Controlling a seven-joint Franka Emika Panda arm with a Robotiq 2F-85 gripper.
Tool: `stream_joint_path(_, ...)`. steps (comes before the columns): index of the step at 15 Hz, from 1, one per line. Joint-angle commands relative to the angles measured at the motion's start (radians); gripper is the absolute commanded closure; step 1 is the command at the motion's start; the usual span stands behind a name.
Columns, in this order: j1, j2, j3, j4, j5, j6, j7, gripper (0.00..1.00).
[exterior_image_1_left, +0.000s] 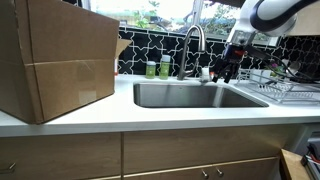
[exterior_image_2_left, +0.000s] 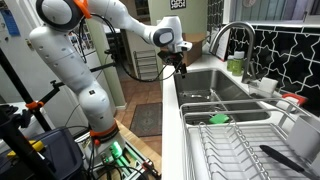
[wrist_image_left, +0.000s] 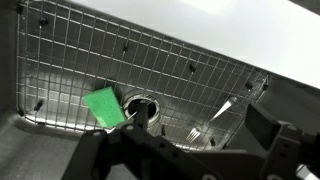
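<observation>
My gripper (exterior_image_1_left: 224, 70) hangs over the right end of the steel sink (exterior_image_1_left: 190, 96), near the faucet (exterior_image_1_left: 193, 45); it also shows in an exterior view (exterior_image_2_left: 180, 66). In the wrist view its dark fingers (wrist_image_left: 190, 152) are spread apart with nothing between them. Below them a wire grid (wrist_image_left: 100, 55) covers the sink bottom. On it lie a green sponge (wrist_image_left: 104, 107) beside the drain (wrist_image_left: 142, 105) and a metal fork (wrist_image_left: 210, 120) right of the drain. The gripper is above these and touches none of them.
A large cardboard box (exterior_image_1_left: 60, 60) stands on the counter beside the sink. Two green bottles (exterior_image_1_left: 158, 68) stand behind the sink. A wire dish rack (exterior_image_1_left: 285, 88) stands at the sink's right end.
</observation>
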Motion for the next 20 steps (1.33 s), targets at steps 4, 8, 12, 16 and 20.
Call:
stream_joint_path(4, 0.002, 0.000, 0.008, 0.003, 0.000, -0.002, 0.003, 0.00)
stream_joint_path(8, -0.012, 0.033, 0.000, 0.033, -0.006, -0.010, 0.024, 0.00)
stream_joint_path(12, -0.062, 0.129, -0.065, 0.107, 0.007, -0.022, 0.008, 0.00)
stream_joint_path(16, -0.099, 0.248, -0.130, 0.182, 0.041, 0.002, -0.047, 0.00)
stream_joint_path(20, -0.111, 0.264, -0.140, 0.189, 0.041, -0.002, -0.037, 0.00)
